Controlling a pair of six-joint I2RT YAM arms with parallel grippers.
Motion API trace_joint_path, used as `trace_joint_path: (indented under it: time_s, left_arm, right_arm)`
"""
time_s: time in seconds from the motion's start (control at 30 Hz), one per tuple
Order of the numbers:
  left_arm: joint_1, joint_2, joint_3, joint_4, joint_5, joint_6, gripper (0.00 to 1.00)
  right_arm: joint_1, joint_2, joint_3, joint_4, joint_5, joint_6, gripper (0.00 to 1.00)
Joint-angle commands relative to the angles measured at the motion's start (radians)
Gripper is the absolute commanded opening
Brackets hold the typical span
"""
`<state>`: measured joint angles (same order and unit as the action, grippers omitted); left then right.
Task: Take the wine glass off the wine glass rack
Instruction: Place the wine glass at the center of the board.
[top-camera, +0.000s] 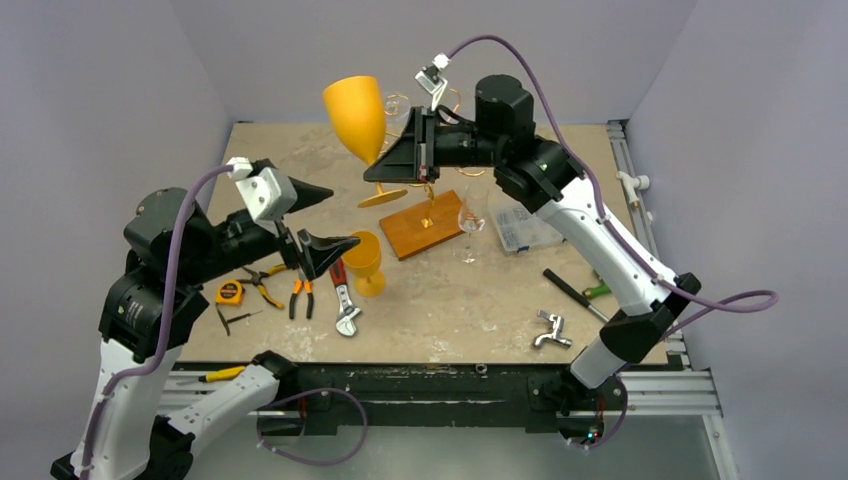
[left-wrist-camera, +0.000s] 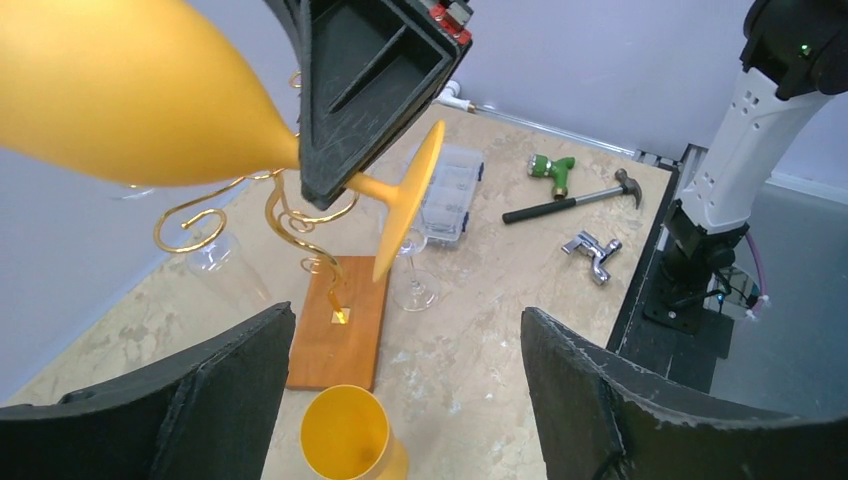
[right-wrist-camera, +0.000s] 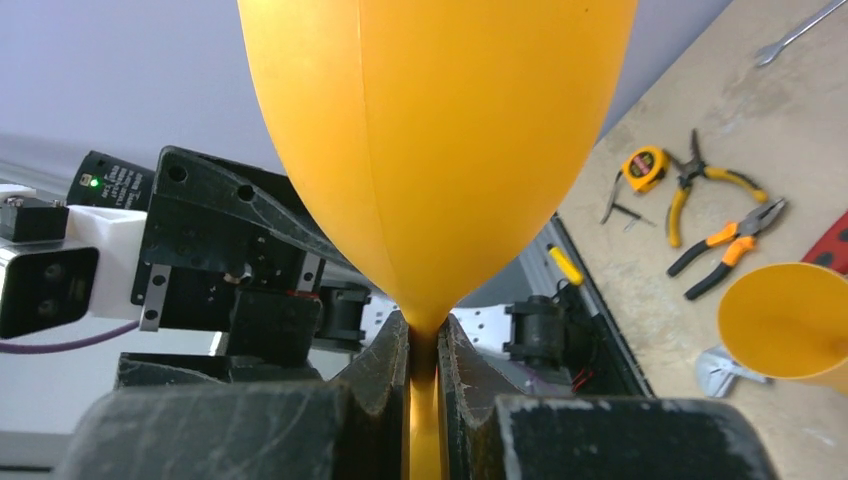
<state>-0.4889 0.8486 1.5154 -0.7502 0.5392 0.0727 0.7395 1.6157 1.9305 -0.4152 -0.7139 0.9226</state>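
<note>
The right end effector (right-wrist-camera: 424, 352) is clamped narrow on the stem of the orange wine glass (top-camera: 355, 115). It holds the glass tilted in the air beside the golden curls of the wine glass rack (left-wrist-camera: 300, 222), bowl up and away, with the foot over the wooden base.

The step in hand looks like the withdrawal. Whether the foot is fully free of the curled arms I cannot tell.

The next move calls for drawing the glass out and away from the wire, then down to bare counter (top-camera: 450, 310).

The left end effector (top-camera: 340, 216) gapes wide and empty above an orange goblet (top-camera: 365, 262). A clear wine glass (top-camera: 470, 222) and a plastic box (top-camera: 520, 225) crowd the rack's right. The open room lies at the near middle.
</note>
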Motion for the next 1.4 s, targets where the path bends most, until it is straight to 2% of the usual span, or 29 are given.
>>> trace_joint_path:
  time_s: [0.0, 0.17, 0.37, 0.5, 0.6, 0.8, 0.93, 1.17, 1.37]
  left_arm:
    - [-0.001, -0.027, 0.034, 0.000, -0.079, 0.005, 0.82]
    - [0.000, -0.018, 0.085, 0.042, -0.113, -0.049, 0.86]
    - [0.000, 0.060, 0.208, 0.038, -0.101, -0.129, 0.86]
    - [0.000, 0.068, 0.231, 0.107, -0.081, -0.179, 0.90]
    - [0.002, 0.097, 0.271, 0.132, -0.037, -0.214, 0.90]
    - [0.003, 0.212, 0.481, 0.054, 0.131, -0.280, 0.89]
    - [0.004, 0.286, 0.579, -0.017, 0.194, -0.303, 0.84]
    - [0.007, 0.344, 0.569, 0.027, 0.276, -0.420, 0.78]
    - [0.068, 0.491, 0.700, -0.005, 0.402, -0.587, 0.71]
  right_arm:
    - [0.003, -0.086, 0.014, -0.014, 0.096, -0.164, 0.00]
    - [0.003, -0.149, -0.039, -0.036, 0.186, -0.282, 0.00]
    - [0.003, -0.255, -0.155, -0.039, 0.282, -0.407, 0.00]
    - [0.002, -0.306, -0.217, -0.061, 0.314, -0.498, 0.00]
    - [0.003, -0.347, -0.264, -0.094, 0.334, -0.593, 0.00]
    - [0.003, -0.429, -0.392, -0.125, 0.367, -0.747, 0.00]
    - [0.003, -0.473, -0.450, -0.118, 0.373, -0.780, 0.00]
    - [0.009, -0.568, -0.569, -0.067, 0.302, -0.833, 0.00]
    - [0.012, -0.664, -0.675, -0.013, 0.284, -0.943, 0.00]
